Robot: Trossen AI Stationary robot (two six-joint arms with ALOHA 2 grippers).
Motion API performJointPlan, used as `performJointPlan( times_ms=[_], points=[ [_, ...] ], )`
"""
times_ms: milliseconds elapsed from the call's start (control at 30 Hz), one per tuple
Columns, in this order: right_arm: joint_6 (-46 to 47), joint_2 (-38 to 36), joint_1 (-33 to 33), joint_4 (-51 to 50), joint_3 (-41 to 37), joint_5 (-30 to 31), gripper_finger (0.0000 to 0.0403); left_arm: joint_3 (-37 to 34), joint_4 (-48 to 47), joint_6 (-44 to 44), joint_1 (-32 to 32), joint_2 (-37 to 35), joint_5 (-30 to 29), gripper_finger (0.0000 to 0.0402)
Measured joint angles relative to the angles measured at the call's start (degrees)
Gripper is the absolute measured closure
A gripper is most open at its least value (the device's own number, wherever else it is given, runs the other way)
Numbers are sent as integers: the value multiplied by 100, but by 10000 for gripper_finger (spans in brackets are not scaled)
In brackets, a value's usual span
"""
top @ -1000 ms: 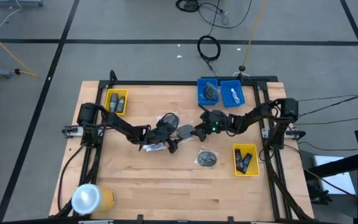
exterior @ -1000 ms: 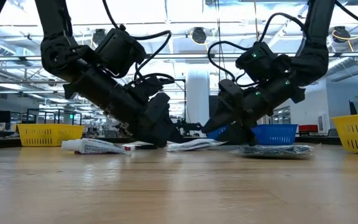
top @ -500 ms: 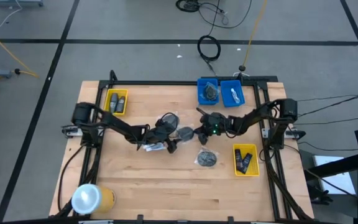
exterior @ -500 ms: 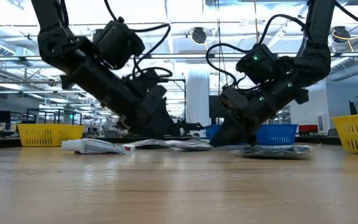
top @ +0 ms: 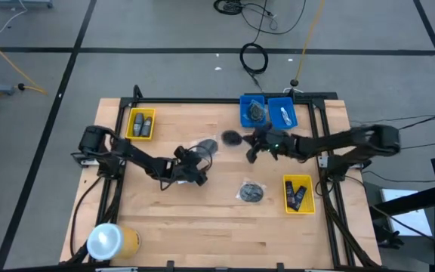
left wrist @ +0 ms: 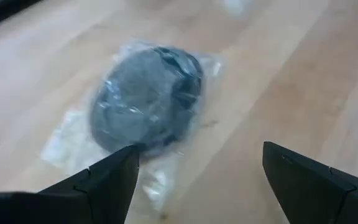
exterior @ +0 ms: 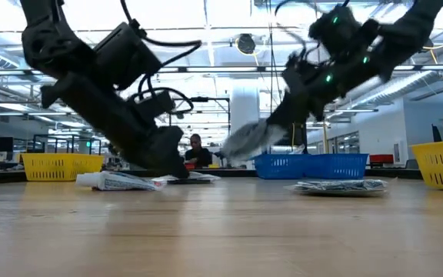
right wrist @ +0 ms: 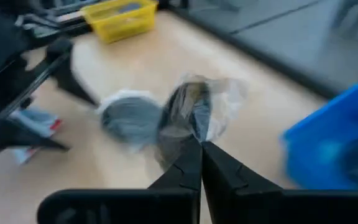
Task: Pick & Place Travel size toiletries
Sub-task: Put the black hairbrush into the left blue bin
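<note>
My right gripper (top: 249, 148) is shut on a clear bag with a grey disc (top: 231, 138) and holds it in the air left of the blue bins (top: 269, 119). A second bagged disc (left wrist: 148, 99) lies flat on the table just ahead of my left gripper (top: 199, 168), which is open and low over the table, touching nothing. A third bagged disc (top: 251, 193) lies flat nearer the front. A white tube (exterior: 118, 181) rests on the table beside my left gripper. My right gripper pinches the clear bag's plastic edge (right wrist: 196, 138) between its two shut fingertips. The fingers slant down from the table's right side. The bag with its disc (exterior: 244, 140) sticks out beyond the fingertips, tilted and lifted clear of the table.
Two blue bins stand at the far edge, one holding a bagged disc (top: 254, 112), the other a small white item (top: 284, 113). Yellow bins with dark bottles sit at the far left (top: 141, 124) and near right (top: 298, 194). A big yellow tub with a white lid stands at the near left corner.
My right gripper has shut on a bagged disc lying at the table's middle and raised it clear, swinging up and toward the far edge near the blue bins. My left gripper has drawn back a little toward the table's left and near side, still open.
</note>
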Motion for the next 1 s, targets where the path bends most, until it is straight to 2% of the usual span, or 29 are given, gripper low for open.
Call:
performJointPlan(
  times_ms=[167,300,500,733,900,1000],
  points=[
    [-655,-943,-532,-1980,537,649,403,-14,392,-9,-138,342,-121,66],
    [-1004,-995,-1133,-2977,1287,904,403,-14,499,56,-156,366,-102,66],
    [-787,-550,-1689,-2916,1568,1049,403,-12,511,126,-160,368,-84,66],
    [-327,265,-1639,-2548,1562,2073,403,-12,532,135,-184,368,-77,66],
    [-168,844,-1618,-1750,1565,2092,403,-12,525,121,-216,368,-77,66],
    [46,1051,-1623,-1743,1564,2187,403,-12,521,123,-233,368,-77,66]
  ],
)
